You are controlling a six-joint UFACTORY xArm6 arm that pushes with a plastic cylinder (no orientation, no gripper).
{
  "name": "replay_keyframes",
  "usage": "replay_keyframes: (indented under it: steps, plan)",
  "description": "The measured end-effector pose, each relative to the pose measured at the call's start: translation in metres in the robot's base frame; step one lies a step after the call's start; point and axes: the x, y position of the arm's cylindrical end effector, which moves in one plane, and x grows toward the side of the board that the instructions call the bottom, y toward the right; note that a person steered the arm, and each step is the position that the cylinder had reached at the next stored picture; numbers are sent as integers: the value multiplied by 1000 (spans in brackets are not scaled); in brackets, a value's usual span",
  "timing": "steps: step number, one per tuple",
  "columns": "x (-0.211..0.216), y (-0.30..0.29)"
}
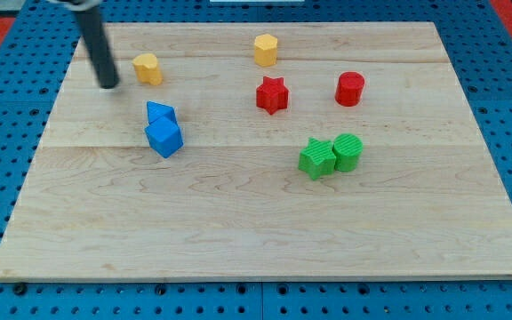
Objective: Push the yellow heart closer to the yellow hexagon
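Moving at nine o'clock of the yellow heart [148,68], my fingerless tip [109,85] had the push toward the yellow hexagon [266,50], well apart at three o'clock, still undone.

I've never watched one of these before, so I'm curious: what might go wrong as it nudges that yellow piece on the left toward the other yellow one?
1. My tip is moving just left of the yellow heart, slightly lower; an off-centre push could spin it or let it slip past.
2. The yellow hexagon lies near the board's top edge; too hard a shove might knock it off.
3. Drifting downward, the heart could bump the red star.
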Motion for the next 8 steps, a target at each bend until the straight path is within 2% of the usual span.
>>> replay_keyframes:
  steps: [1, 2, 3, 4, 5, 6, 7, 8]
  plan:
    - [-54, 29]
    - [-79, 133]
    - [-73, 86]
    - [-32, -3]
    - [12, 12]
    - [-33, 115]
    - [-60, 203]
    - [-19, 147]
